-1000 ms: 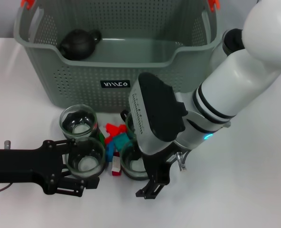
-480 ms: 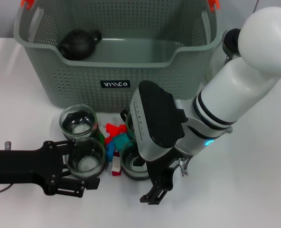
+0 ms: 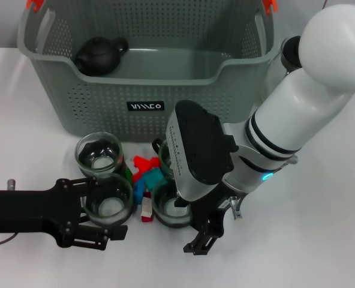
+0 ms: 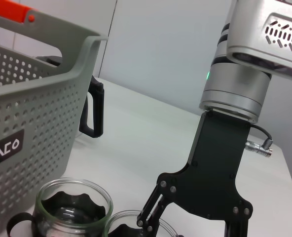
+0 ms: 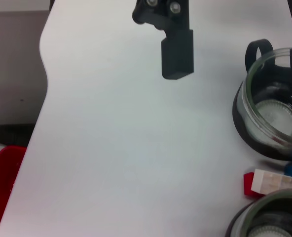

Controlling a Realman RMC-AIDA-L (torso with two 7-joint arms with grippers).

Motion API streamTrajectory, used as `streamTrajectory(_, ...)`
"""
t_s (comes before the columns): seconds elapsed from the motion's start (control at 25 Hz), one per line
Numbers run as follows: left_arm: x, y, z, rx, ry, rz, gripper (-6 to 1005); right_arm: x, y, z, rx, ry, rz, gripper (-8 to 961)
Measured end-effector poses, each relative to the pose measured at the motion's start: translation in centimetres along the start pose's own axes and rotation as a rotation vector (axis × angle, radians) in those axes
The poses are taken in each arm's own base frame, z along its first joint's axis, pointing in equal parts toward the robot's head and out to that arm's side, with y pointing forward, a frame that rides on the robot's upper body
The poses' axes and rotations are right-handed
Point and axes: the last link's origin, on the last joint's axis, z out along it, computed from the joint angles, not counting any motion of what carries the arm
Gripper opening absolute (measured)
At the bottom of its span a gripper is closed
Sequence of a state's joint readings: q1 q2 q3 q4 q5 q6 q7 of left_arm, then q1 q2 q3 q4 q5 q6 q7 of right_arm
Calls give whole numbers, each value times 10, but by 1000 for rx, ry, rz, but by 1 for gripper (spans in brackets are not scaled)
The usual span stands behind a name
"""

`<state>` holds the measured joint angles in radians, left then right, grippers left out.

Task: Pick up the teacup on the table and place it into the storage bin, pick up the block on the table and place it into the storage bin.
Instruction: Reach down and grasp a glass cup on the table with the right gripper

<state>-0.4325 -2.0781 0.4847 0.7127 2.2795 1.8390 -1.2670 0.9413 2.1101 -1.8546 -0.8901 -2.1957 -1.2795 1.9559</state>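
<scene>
The storage bin [image 3: 147,78] stands at the back of the white bench [image 3: 321,240], a dark teapot [image 3: 99,55] inside. The right hand [image 3: 189,223], fingers spread wide, is beside one glass teacup [image 3: 170,207]; its arm hides another. The left hand [image 3: 108,223] hovers above a teacup [image 3: 108,199], fingers wide. Coloured blocks [image 3: 146,174] lie between the cups.

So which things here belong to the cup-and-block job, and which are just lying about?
Job:
- storage bin
- glass teacups in front of the bin
- toy blocks between the cups
- left hand above the front-left teacup
- right hand beside the front-right teacup

Lying about:
- black teapot inside the bin
- glass pitcher beside the bin
</scene>
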Motion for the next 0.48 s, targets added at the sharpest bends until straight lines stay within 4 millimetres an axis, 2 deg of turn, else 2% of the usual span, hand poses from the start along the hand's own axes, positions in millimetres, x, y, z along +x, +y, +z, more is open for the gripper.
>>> streamTrajectory(0.48,0,1,0,-4,2,-1,933,-1,3,0,-20,21,-18,924)
